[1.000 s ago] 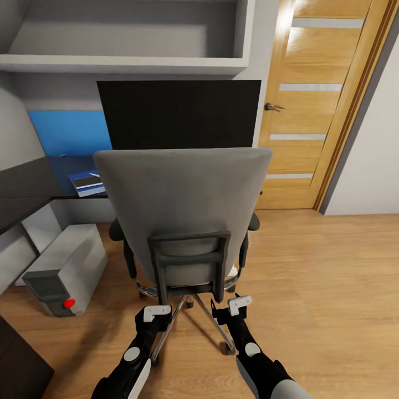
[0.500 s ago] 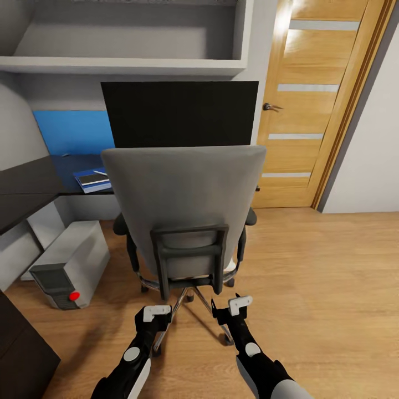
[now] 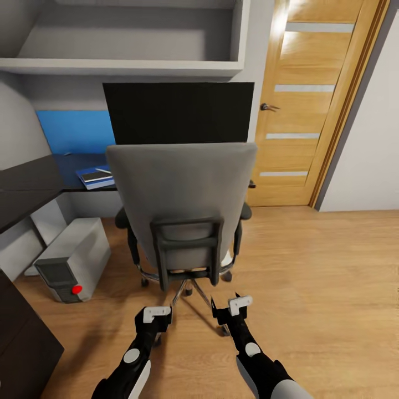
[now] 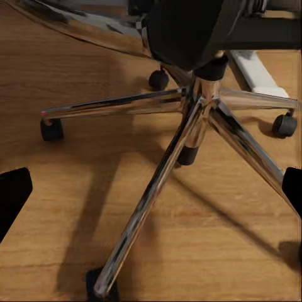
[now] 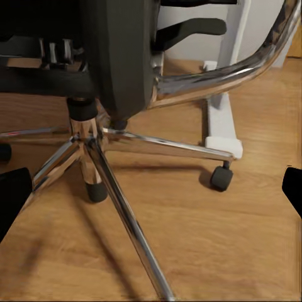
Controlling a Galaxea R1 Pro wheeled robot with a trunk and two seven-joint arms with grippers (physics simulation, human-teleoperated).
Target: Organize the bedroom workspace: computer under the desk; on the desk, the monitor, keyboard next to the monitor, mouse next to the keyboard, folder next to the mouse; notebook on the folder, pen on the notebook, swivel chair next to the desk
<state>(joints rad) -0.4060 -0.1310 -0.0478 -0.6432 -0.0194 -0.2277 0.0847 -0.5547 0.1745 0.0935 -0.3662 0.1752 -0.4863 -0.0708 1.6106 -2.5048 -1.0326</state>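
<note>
Two grippers, low in the head view: left gripper [image 3: 157, 313] and right gripper [image 3: 239, 303], both over bare wooden floor [image 3: 321, 277] just behind the chair base. Wrist views show each one's dark fingertips at opposite picture edges, spread wide, nothing between them.

Swivel chair [image 3: 182, 194]: grey back turned toward the robot, seat facing the desk [image 3: 33, 188], black back bracket low on it; chrome five-star base [image 4: 189, 132] with black castors standing on the floor. The chair hides the desk edge behind it and the lower part of the monitor.

Monitor [image 3: 178, 113]: black widescreen, upright on the desk behind the chair, long axis along the back wall.

Folder [image 3: 97, 178]: blue, flat on the desk near the blue back panel [image 3: 75, 131], with the dark notebook [image 3: 95, 175] lying on top.

Computer [image 3: 73, 258]: grey tower on the floor below the desk's corner, dark front with red dot facing the robot.

White desk leg [image 5: 221, 94].

Wooden door [image 3: 310, 105], closed, beyond the desk's end.
</note>
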